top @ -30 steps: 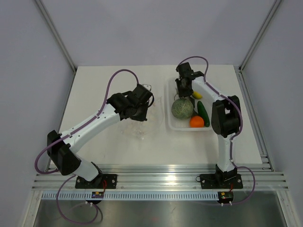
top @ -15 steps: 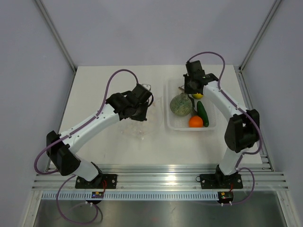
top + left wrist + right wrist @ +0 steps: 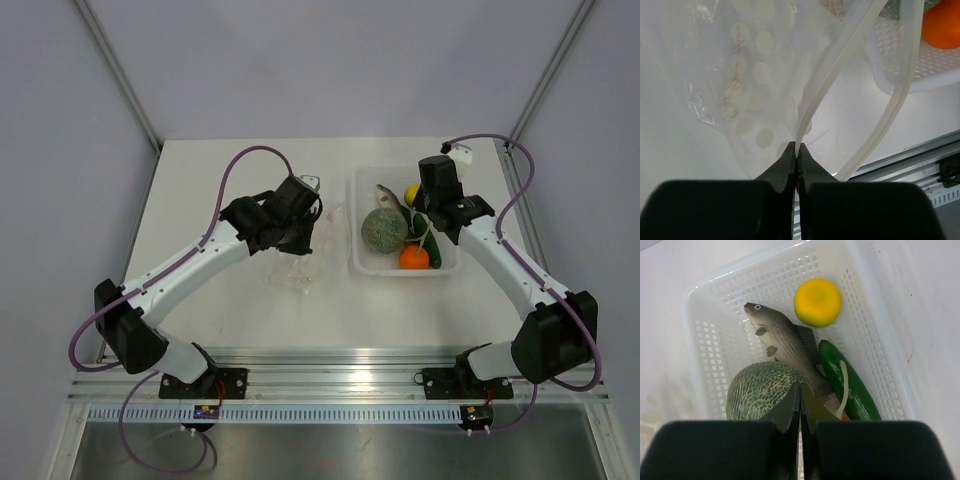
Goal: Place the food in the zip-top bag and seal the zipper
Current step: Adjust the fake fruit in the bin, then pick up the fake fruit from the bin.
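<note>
Top external: right gripper [image 3: 421, 223], now pressed together, has shifted over the tray [image 3: 357, 240]; left gripper [image 3: 796, 150] pinches the zip-top bag [image 3: 750, 75].

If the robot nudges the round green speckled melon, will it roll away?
Probably it rolls a bit: the round green speckled toy melon looks ball-shaped. It likely won't go far, since the wall of the white perforated plastic basket and the grey toy fish sit close beside it.

Bright, even light — soft shadows, foreground blurred
</note>
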Robot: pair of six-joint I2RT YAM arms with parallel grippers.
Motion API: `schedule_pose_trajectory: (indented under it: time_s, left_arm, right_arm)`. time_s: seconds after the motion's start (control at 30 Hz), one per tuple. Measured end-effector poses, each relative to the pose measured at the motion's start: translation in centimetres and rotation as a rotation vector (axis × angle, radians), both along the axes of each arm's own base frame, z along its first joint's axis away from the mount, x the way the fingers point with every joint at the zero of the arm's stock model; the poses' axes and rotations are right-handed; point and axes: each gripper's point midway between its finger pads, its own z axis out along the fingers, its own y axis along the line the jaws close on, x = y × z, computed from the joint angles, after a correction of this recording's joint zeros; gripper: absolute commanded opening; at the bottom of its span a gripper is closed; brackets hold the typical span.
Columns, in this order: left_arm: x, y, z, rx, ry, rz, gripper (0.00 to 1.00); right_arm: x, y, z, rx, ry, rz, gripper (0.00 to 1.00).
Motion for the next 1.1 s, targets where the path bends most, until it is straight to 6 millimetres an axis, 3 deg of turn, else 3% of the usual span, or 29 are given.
schedule_pose_trajectory:
  time_s: [0.03, 0.1, 0.2, 0.43, 0.6, 0.9, 0.93, 0.97, 1.1]
  left_arm:
    - [0.0, -0.1, 0.0, -0.004, 0.001, -0.001, 0.00]
    - [0.0, -0.2, 0.1, -0.010, 0.000, -0.003, 0.00]
    - [0.0, -0.3, 0.1, -0.015, 0.001, -0.006, 0.00]
    - [-0.1, -0.4, 0.1, -0.019, 0.005, -0.009, 0.00]
    - [-0.1, -0.4, 0.1, -0.020, 0.006, -0.009, 0.00]
    - [0.0, -0.6, 0.2, -0.040, 0.012, 0.023, 0.00]
    - [0.1, -0.6, 0.3, -0.042, 0.012, 0.026, 0.00]
    - [0.1, -0.6, 0.4, -0.046, 0.010, 0.030, 0.00]
    - [0.4, -0.8, 1.2, -0.060, -0.006, 0.033, 0.00]
  right_arm:
    - [-0.1, -0.2, -0.3, 0.008, 0.006, -0.025, 0.18]
    - [-0.4, -0.6, -0.6, 0.026, 0.017, -0.072, 0.29]
    - [-0.7, -0.6, -1.2, 0.062, 0.026, -0.107, 0.31]
    - [-3.2, -1.6, -5.1, 0.113, 0.138, -0.147, 0.47]
    - [-4.4, -2.8, -7.0, 0.144, 0.200, -0.157, 0.50]
    - [-5.8, -1.3, -9.1, 0.276, 0.270, -0.136, 0.51]
    - [-5.9, -1.3, -9.2, 0.279, 0.276, -0.135, 0.54]
    - [-5.9, -1.2, -9.2, 0.281, 0.279, -0.129, 0.66]
    - [-6.2, -1.0, -9.3, 0.253, 0.312, -0.087, 0.79]
